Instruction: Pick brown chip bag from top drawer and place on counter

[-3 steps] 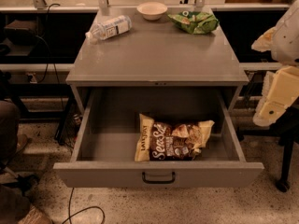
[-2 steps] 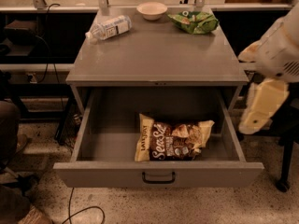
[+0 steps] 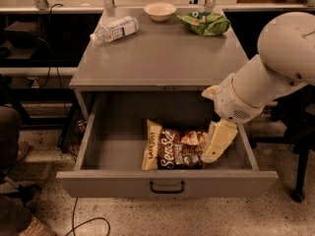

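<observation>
The brown chip bag (image 3: 174, 151) lies flat in the open top drawer (image 3: 98, 183), right of its middle, with white script lettering facing up. My gripper (image 3: 207, 127) reaches in from the right on a white arm. It hangs over the drawer's right part at the bag's right end. It looks open and empty, with one cream finger (image 3: 219, 140) pointing down at the bag's right edge and the other near the counter's front edge. The counter (image 3: 157, 58) is the grey top above the drawer.
On the counter's back part lie a clear plastic bottle (image 3: 114, 29) at the left, a white bowl (image 3: 160, 11) in the middle and a green chip bag (image 3: 204, 23) at the right. Cables trail on the speckled floor (image 3: 88, 225).
The arm has swung in from the right edge of the view, leftward and down, so the gripper now hangs over the drawer at the bag's right end. The bag has not moved.
</observation>
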